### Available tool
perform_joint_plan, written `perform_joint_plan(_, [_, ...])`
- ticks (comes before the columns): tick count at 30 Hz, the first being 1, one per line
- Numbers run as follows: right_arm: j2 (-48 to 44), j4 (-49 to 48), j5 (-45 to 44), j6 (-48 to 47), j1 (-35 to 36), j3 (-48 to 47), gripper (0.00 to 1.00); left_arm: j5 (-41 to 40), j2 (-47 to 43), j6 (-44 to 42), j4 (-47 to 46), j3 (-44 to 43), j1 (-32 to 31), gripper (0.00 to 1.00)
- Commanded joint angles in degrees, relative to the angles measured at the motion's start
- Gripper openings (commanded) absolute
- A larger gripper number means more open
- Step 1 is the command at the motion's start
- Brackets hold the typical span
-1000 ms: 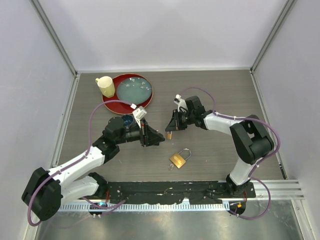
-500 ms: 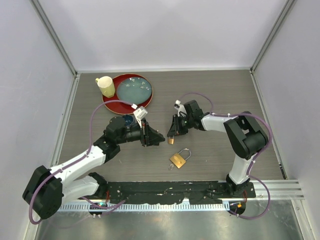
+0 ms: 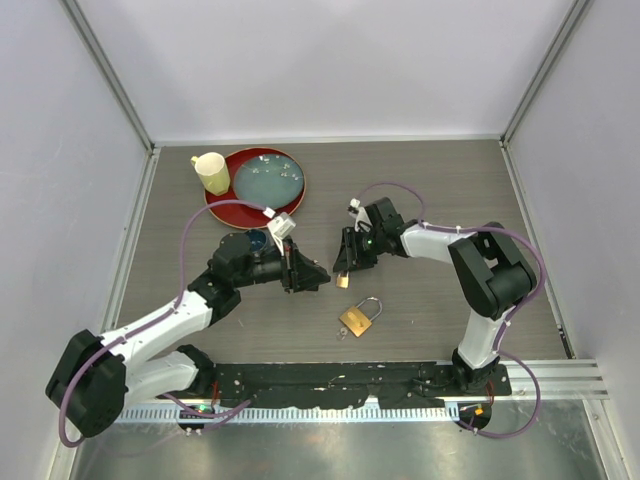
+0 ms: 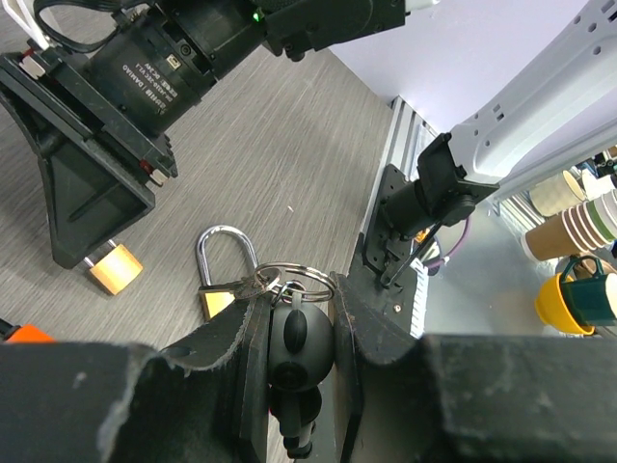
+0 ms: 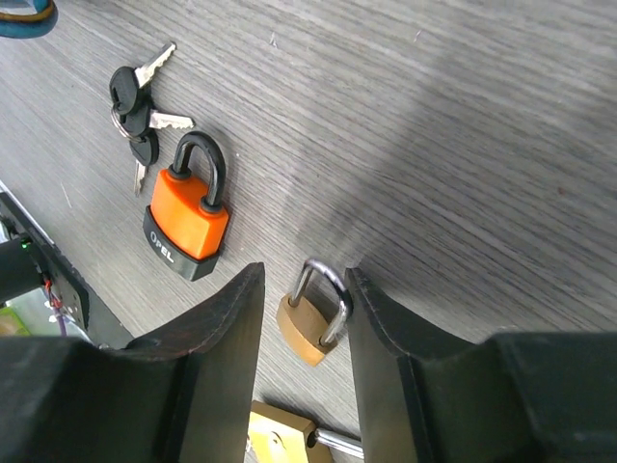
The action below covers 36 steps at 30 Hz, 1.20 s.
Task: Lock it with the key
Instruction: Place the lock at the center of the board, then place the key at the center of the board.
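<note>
Mid-table, left gripper (image 3: pixel 318 279): clamped tight on black-headed key (image 4: pixel 299 334); key ring (image 4: pixel 307 282) hangs from it.
Right gripper (image 5: pixel 305 280): fingers apart, straddling small brass padlock (image 5: pixel 307 333); shackle against one finger, gap at the other.
Large brass padlock (image 3: pixel 357 320): flat on the table, between both grippers and the near edge, untouched.
Orange padlock (image 5: pixel 186 229): just beside the small one, spare keys (image 5: pixel 138 101) next to it.

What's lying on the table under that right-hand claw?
A small brass padlock lies flat between the right gripper's open fingers. From above, the gripper hides its shackle but not its brass body, and its keyhole is not visible in any view.
</note>
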State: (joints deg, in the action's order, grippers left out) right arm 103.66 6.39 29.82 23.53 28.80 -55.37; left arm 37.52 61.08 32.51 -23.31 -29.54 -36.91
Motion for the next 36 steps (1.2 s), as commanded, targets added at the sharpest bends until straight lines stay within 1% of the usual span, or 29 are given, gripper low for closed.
perform_joint_plan(1, [-0.74,3.27,-5.04,-2.35,-0.14,-1.93,0.45,-0.16,0.44,-0.78,-2.44,-1.75,-0.18,0.0])
perform_joint_plan(8, [-1.61,6.08,-8.73,-3.05,-0.06,-3.16,0.46,-0.87,0.62,-0.87,-1.92,-1.84,-0.18,0.0])
perform_joint_plan(12, [-3.54,7.23,-10.75,-2.96,-0.06,-3.16,0.46,-2.88,0.97,-1.49,0.45,-2.36,-0.18,0.0])
perform_joint_plan(18, [-6.44,8.46,-8.47,-3.05,-0.06,-0.62,0.46,-8.42,4.48,-2.28,6.33,-4.47,-0.18,0.0])
perform_joint_plan(22, [-8.9,7.32,-5.05,-1.73,-0.14,2.98,0.46,-10.53,9.14,-2.72,8.89,-7.89,-0.18,0.0])
perform_joint_plan(26, [-10.32,4.86,-3.9,-0.42,-0.06,5.71,0.46,-11.5,16.24,-2.81,11.09,-11.85,-0.27,0.0])
perform_joint_plan(29, [-9.88,2.5,-2.67,0.46,0.12,6.94,0.46,-12.81,20.12,-3.24,15.47,-16.24,-0.27,0.0])
perform_joint_plan(30, [-9.53,1.96,-2.4,0.9,0.12,7.03,0.45,-14.04,22.83,-3.51,18.62,-18.69,-0.27,0.0])
perform_joint_plan(33, [-8.65,0.82,-2.31,1.17,0.29,6.86,0.46,-16.15,26.97,-4.38,23.9,-22.65,-0.54,0.0])
perform_joint_plan(36, [-7.59,0.2,-2.23,1.34,0.21,6.25,0.46,-17.39,29.18,-4.74,26.9,-24.59,-0.89,0.01])
